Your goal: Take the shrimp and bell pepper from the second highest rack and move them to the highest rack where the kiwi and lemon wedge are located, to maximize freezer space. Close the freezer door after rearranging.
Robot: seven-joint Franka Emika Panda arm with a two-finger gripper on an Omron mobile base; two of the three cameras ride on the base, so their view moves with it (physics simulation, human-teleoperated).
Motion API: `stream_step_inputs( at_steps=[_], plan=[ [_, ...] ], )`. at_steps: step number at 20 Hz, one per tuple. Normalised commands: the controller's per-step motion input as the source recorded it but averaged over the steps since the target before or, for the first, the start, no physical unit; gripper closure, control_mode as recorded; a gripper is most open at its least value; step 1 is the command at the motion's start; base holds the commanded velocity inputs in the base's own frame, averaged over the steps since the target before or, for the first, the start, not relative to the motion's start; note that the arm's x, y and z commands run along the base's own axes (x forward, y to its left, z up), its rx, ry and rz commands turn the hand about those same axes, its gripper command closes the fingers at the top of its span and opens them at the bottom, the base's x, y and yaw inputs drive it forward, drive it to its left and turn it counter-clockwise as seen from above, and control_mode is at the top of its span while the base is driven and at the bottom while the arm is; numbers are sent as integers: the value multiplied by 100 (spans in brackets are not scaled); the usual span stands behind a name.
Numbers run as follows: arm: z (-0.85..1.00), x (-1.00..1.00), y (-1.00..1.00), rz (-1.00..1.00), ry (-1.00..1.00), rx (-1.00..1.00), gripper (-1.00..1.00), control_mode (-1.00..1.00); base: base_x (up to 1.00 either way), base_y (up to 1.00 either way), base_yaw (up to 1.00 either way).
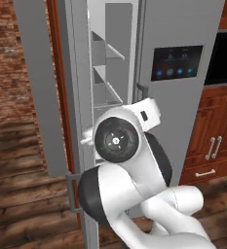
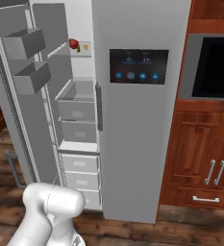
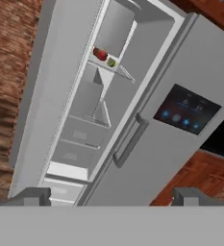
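Gripper (image 3: 111, 197) released, jaws spread wide, nothing between the fingertips; it hangs outside the freezer (image 2: 77, 120), well apart from the shelves. Freezer door (image 2: 17, 96) swung open to the left, standing upright, long axis vertical, bar handle (image 2: 13, 168) low on its outer edge. Highest rack (image 2: 74, 50) lies flat up in the compartment, carrying a red item (image 2: 74, 44) and a small yellow-green piece (image 3: 111, 62). Second highest rack (image 2: 77, 98), a grey open bin, sits below it; contents cannot be made out. Shrimp too small to tell.

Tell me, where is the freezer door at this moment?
The freezer door stands swung open at the far left of the right base view, left of the freezer, carrying two grey door bins.
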Motion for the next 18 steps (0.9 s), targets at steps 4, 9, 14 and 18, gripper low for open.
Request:
stream_step_inputs(
  at_steps=[4,9,14,18],
  plan=[
    [-16,24,91,-10,-1,-8,-100,-100,0,0,0],
    [-29,90,78,-13,0,-9,-100,-100,0,0,0],
    [-35,100,66,-13,0,-12,-100,-100,0,0,0],
    [-32,100,54,-14,0,-13,-100,-100,0,0,0]
  ],
)
